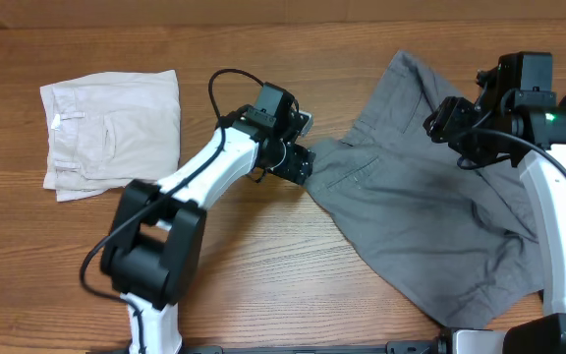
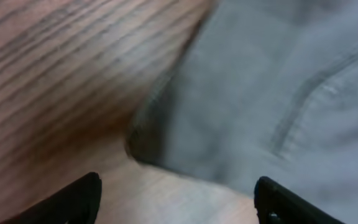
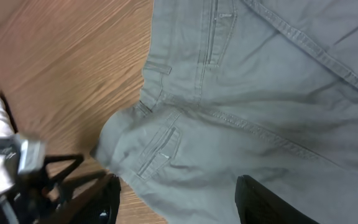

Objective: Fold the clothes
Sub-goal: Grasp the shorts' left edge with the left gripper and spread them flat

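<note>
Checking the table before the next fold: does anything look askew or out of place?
The grey shorts lie rumpled and diagonal at right, corner bunched by the left gripper. The cream shorts at left sit folded.

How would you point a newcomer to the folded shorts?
Start at the wooden table and go to its left end. The cream shorts lie there, folded into a neat rectangle. The only other garment, the grey shorts, is darker and spread out rumpled.

A warm brown wood-grain table [image 1: 263, 295] fills every view under soft, even light.
</note>
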{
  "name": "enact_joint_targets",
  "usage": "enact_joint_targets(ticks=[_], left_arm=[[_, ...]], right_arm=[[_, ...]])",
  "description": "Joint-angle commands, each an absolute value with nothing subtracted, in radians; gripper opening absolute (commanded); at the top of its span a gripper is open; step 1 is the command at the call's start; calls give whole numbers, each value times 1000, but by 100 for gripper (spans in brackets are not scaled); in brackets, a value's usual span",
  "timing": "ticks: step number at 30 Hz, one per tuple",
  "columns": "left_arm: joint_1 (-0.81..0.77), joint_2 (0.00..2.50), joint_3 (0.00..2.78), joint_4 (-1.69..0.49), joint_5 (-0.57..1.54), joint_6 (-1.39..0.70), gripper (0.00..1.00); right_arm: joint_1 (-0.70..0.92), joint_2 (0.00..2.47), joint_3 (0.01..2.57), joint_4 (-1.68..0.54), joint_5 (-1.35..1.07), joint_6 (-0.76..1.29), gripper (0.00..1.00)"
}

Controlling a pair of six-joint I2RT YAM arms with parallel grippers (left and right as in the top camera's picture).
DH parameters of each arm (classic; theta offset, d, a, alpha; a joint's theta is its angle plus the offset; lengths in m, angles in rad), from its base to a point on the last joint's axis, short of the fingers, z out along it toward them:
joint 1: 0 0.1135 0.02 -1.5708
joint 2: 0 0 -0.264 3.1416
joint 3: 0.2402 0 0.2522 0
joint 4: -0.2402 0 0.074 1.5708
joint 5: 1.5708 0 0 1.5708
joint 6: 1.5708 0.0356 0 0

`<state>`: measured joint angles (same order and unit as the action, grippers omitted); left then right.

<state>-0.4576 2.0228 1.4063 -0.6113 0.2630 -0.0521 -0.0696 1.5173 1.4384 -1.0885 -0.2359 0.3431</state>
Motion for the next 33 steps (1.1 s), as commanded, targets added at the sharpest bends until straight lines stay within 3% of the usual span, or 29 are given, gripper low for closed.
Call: enact_joint_targets(ticks=[1, 3, 6, 7, 11, 18, 25, 29, 33], left_arm=[[-451, 2089, 1403, -580, 251, -52, 70], [-451, 2106, 1402, -572, 263, -52, 52], [-450, 2102, 1404, -588, 262, -52, 7], [-448, 2098, 1408, -604, 261, -52, 4], [-422, 2072, 1442, -778, 155, -58, 4], [-292, 2016, 1469, -1161, -265, -135, 4], [-50, 2010, 1468, -1315, -278, -216, 4], [66, 2010, 1468, -1312, -165, -200, 4], [104, 2010, 1469, -1310, -86, -170, 18]], right_arm=[[-68, 1501, 1467, -1092, -248, 325, 64], [-68, 1501, 1467, -1096, -248, 313, 63], [-68, 1501, 1467, -1102, -232, 310, 63], [-68, 1501, 1467, -1102, -224, 310, 63], [-68, 1501, 1467, -1098, -191, 310, 64], [-68, 1501, 1465, -1082, -157, 310, 67], [-67, 1504, 1429, -1080, -158, 311, 66], [-67, 1505, 1338, -1102, -159, 325, 65], [-67, 1505, 1227, -1136, -217, 345, 58]])
